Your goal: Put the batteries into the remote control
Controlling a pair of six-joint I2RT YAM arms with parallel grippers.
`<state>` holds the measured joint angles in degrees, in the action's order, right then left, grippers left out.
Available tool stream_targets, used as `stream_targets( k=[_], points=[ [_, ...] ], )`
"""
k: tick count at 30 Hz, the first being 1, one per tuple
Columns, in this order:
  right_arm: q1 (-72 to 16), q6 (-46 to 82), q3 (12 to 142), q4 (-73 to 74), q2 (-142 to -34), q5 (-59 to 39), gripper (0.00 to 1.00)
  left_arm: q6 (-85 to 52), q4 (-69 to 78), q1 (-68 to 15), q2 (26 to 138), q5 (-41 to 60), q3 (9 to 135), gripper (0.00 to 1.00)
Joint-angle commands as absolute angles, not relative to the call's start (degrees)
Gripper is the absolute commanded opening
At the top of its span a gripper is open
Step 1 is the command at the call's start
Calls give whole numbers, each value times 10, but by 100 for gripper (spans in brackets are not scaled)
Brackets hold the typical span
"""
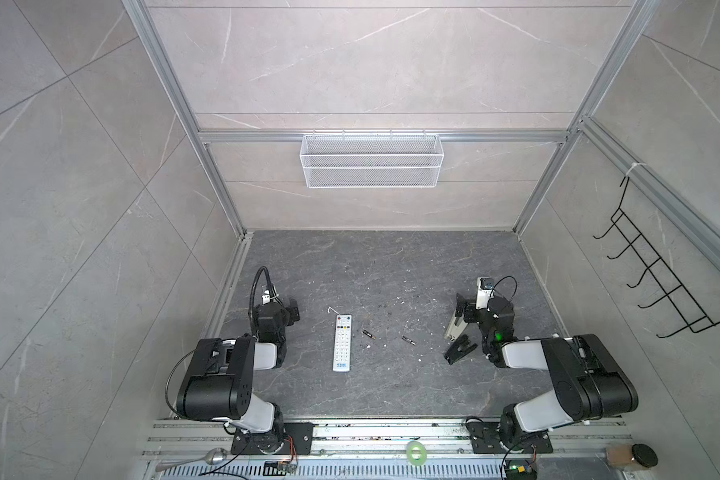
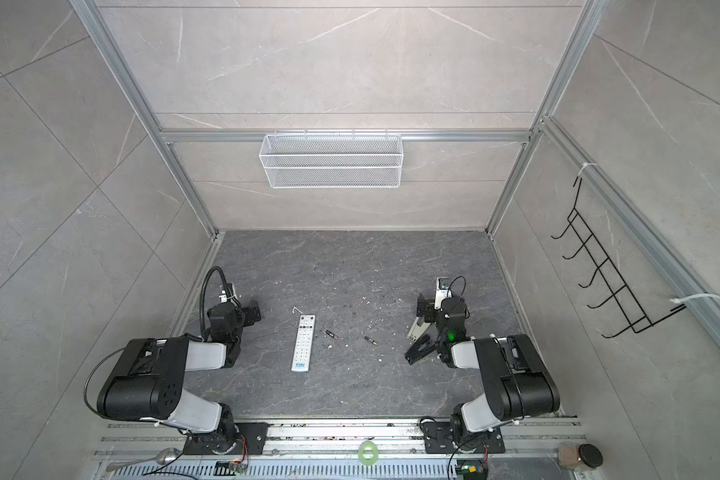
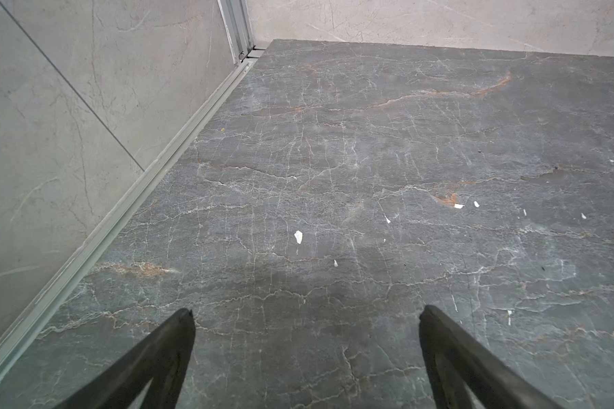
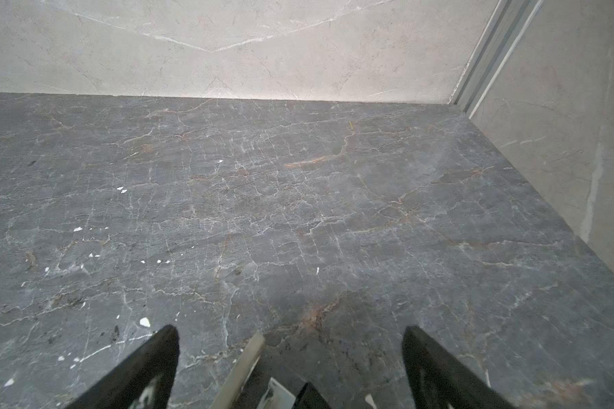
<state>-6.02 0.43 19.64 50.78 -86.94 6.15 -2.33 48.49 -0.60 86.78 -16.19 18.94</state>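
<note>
Top views are showing nothing loaded: remote [image 1: 342, 343] lying buttons-up on counter [image 1: 391, 386], one battery [image 1: 367, 333] just right of it, other battery [image 1: 408, 340] farther right. Left fingers [image 3: 178, 329] and right fingers [image 4: 163, 340] are hanging spread, empty.

We locate the remote control [image 1: 342, 343] flat on the dark table [image 1: 391, 386], buttons up, blue logo at the near end. One battery [image 1: 367, 333] lies near its right edge; the other battery [image 1: 408, 341] lies further right, apart from both.
</note>
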Motion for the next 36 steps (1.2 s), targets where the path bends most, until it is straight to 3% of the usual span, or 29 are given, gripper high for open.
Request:
stream_targets(
  k=[1, 31, 36],
  points=[
    [-60, 2, 207, 499, -867, 59, 99, -17, 514, -3, 862, -159, 195, 100],
    [-61, 0, 208, 500, -867, 64, 99, -16, 513, -2, 862, -157, 195, 100],
    [-90, -19, 268, 318, -770, 105, 99, -19, 467, -3, 826, -173, 205, 100]
  ],
)
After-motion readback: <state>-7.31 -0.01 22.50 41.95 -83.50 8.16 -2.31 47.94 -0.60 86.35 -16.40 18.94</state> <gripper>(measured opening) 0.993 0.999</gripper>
